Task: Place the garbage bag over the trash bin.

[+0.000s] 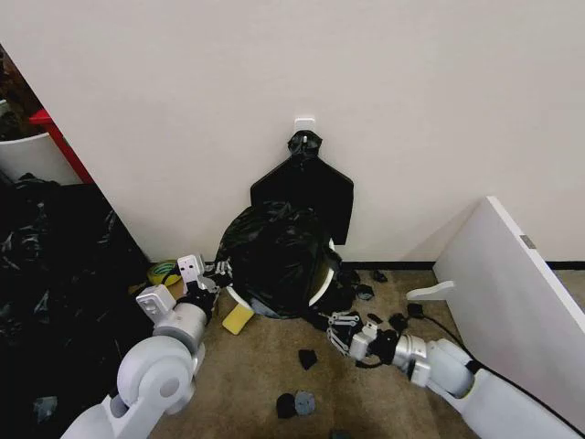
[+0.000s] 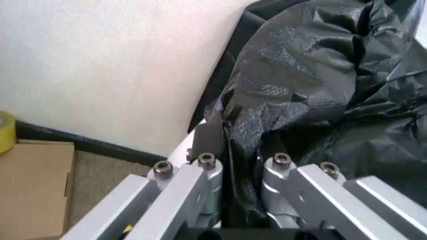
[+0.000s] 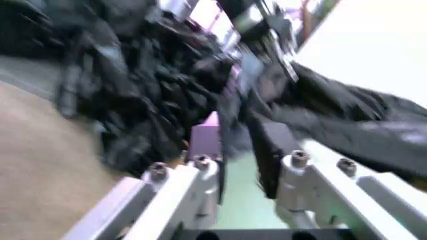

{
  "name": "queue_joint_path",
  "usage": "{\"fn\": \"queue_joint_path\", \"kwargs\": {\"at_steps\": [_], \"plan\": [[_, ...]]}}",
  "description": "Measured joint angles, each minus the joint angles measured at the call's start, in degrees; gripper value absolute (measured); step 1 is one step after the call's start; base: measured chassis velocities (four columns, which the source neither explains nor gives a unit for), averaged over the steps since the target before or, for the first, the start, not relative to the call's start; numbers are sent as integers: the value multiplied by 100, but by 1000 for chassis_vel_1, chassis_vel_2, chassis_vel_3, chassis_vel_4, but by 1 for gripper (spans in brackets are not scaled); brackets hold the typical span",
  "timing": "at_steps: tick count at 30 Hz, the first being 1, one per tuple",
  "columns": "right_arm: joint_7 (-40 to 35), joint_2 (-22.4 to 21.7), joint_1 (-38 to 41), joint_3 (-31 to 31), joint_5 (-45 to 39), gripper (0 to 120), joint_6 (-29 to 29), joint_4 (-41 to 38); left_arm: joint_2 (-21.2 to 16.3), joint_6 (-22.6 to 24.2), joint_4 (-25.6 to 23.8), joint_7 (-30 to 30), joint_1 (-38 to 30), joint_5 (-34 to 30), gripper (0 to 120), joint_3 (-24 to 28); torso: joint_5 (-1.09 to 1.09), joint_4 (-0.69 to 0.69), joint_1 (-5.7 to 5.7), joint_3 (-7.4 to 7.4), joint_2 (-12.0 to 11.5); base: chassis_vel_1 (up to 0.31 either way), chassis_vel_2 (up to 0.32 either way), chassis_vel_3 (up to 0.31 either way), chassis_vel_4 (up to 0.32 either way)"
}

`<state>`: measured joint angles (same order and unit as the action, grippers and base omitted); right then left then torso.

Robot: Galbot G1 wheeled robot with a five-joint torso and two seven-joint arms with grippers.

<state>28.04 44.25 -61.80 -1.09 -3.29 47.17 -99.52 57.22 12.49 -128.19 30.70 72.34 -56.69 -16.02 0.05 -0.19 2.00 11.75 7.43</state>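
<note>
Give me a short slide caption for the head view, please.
Both arms work a black garbage bag over a white trash bin by the wall, left tool and right tool at its sides.

Readable text: none.
Labels, brands, numbers, signs: none legible on bag, bin, wall or floor items.

Glossy black garbage bag (image 1: 274, 251); white trash bin (image 1: 322, 285); yellow sponge (image 1: 238, 318); beige wall (image 1: 366, 82)

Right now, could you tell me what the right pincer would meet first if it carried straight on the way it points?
Most likely the garbage bag draped over the trash bin; the right pincer points at its lower edge, though depth is unclear.
</note>
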Motion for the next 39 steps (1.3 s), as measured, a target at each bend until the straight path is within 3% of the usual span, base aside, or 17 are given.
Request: {"fn": "queue_joint_path", "kwargs": {"at_steps": [6, 10, 13, 15, 20, 25, 33, 39], "plan": [[665, -128, 10, 175, -735, 36, 17, -292, 32, -6, 148, -5, -150, -14, 5, 108, -1, 0, 0, 0, 0, 0, 0, 0, 0], [369, -140, -16, 77, -822, 50, -152, -535, 80, -6, 212, 0, -183, -59, 5, 172, 0, 0, 0, 0, 0, 0, 0, 0, 0], [-237, -182, -91, -43, -444, 58, -887, -887, 113, -6, 260, 2, -190, -62, 5, 232, -1, 0, 0, 0, 0, 0, 0, 0, 0], [-531, -188, -98, -144, -206, 52, -1272, -1037, 134, -6, 272, 3, -197, -62, 5, 245, -2, 0, 0, 0, 0, 0, 0, 0, 0], [-712, -94, -98, -258, 140, 40, -1574, -1130, 151, -3, 272, 4, -199, -62, 5, 252, -1, 0, 0, 0, 0, 0, 0, 0, 0], [-958, 59, -112, -327, 609, 52, -1758, -1153, 147, -1, 280, 4, -189, -60, 5, 243, -1, 0, 0, 0, 0, 0, 0, 0, 0], [-1662, 236, -186, -277, 1601, 56, -2012, -1063, 159, 4, 302, 4, -196, -59, 5, 253, -1, 0, 0, 0, 0, 0, 0, 0, 0], [-1981, 302, -231, -279, 1788, 35, -2194, -1066, 161, 8, 316, 4, -215, -56, 5, 278, -1, 0, 0, 0, 0, 0, 0, 0, 0]]}}
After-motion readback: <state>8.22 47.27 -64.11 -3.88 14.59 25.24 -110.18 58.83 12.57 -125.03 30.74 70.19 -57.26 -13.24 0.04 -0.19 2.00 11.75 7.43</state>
